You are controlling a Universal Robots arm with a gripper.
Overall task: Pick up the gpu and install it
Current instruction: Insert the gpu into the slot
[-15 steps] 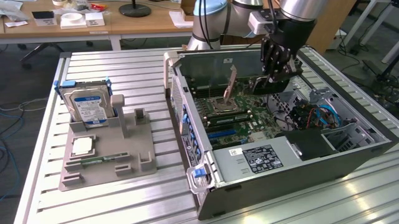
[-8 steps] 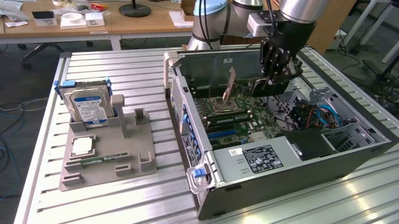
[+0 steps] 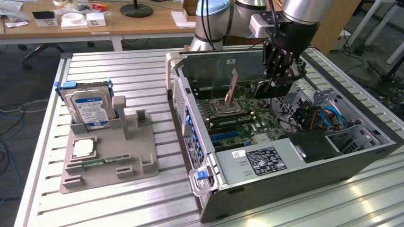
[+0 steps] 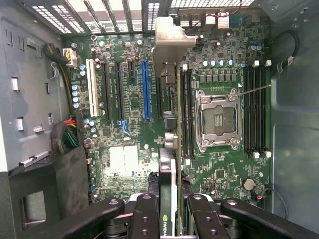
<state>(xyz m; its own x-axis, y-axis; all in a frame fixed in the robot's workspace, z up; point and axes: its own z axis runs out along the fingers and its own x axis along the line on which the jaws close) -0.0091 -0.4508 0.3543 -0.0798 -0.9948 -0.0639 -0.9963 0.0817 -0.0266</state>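
Setup: open computer case (image 3: 284,165) lies on its side on the slatted metal worktop (image 3: 126,71), taking up the middle and the half toward the exterior view's right edge. Its open face is up and the motherboard (image 4: 124,129) is exposed.

Gripper (image 3: 277,82) hangs over the case opening, near the case's far wall. Its two black fingers (image 4: 144,214) are closed onto the graphics card (image 4: 169,164), one on each face, pinching it.

Graphics card: held edge-on to the board, inside the outline of the case. The silver end bracket (image 4: 169,45) points to the vented rear wall of the case. In the wrist view the card lies along the gap between the long blue slot (image 4: 145,89) and the nearer bank of memory slots (image 4: 185,114). Contact between its lower edge and the board cannot be told.

Processor socket (image 4: 218,119) is open and bare, with its metal frame lying flat around it.

Near the worktop's edge at the exterior view's left lies a grey parts holder (image 3: 136,156). It carries:
- a hard drive (image 3: 92,106) with a blue-white label, upright at the far end
- a square processor chip (image 3: 83,148), flat
- a narrow memory stick (image 3: 101,163), by the near side
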